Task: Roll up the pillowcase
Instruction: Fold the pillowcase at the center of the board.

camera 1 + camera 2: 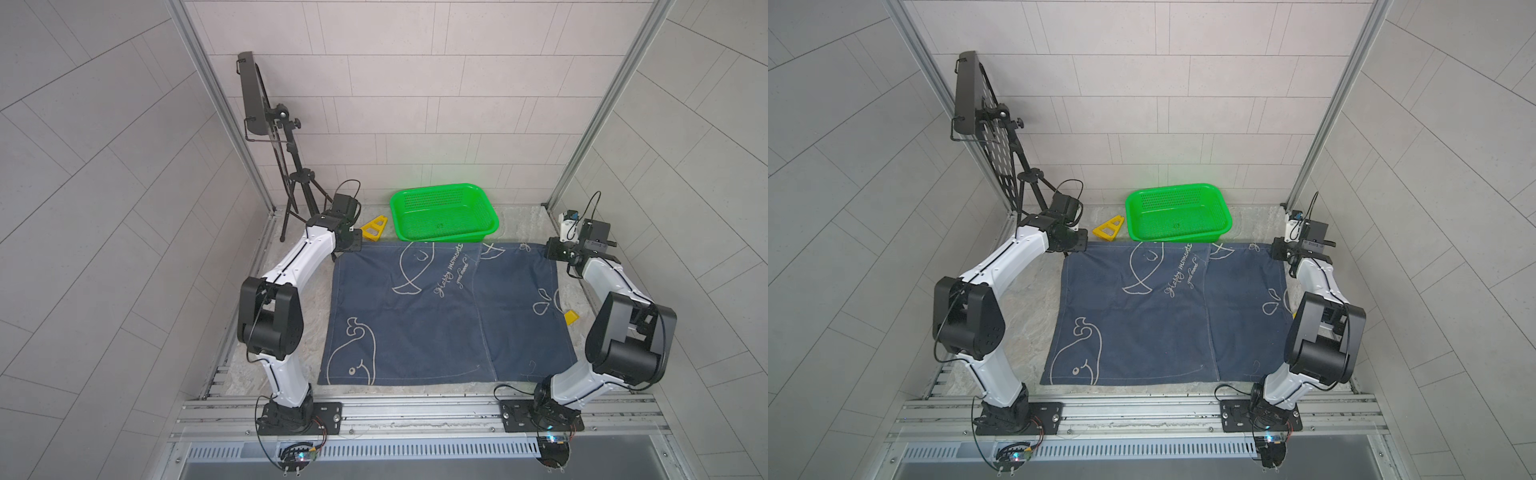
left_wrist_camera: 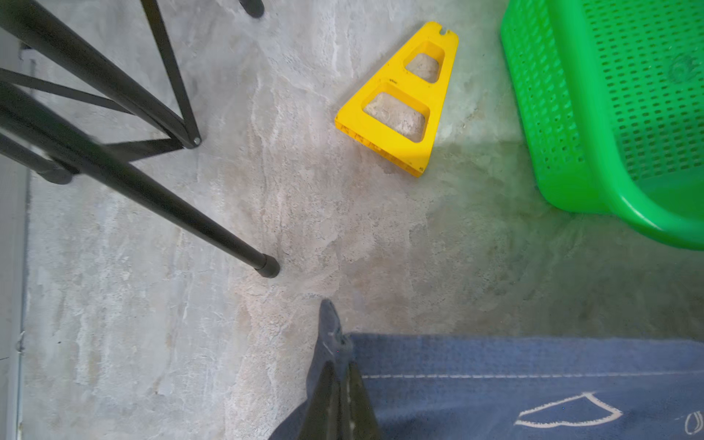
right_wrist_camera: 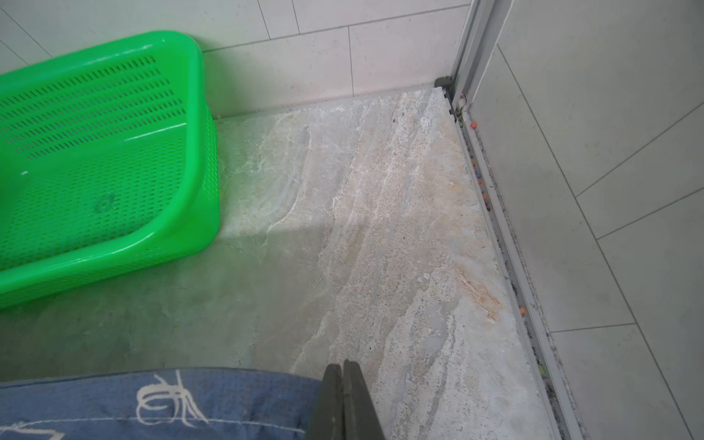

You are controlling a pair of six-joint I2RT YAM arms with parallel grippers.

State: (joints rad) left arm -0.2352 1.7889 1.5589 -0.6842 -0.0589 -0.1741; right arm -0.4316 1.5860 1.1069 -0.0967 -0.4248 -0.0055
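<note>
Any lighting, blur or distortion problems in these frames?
In both top views the wall tile lines bow, and the basket glows green onto the wall. Left wrist view: tripod legs look sharp. Right wrist view: green cast on the table beside the basket.

Marbled grey tabletop [image 1: 523, 224] carries pillowcase [image 1: 440, 316], green basket [image 1: 440, 236], yellow wedge [image 2: 384, 135], tripod [image 2: 266, 263].

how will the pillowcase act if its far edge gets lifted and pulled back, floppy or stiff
Probably floppy: the pillowcase lies flat, and its corner bunches into a peak where the left hand pinches it. Lifted, it would likely sag between the held corners. It may drag rather than glide on the rough-looking tabletop.
</note>
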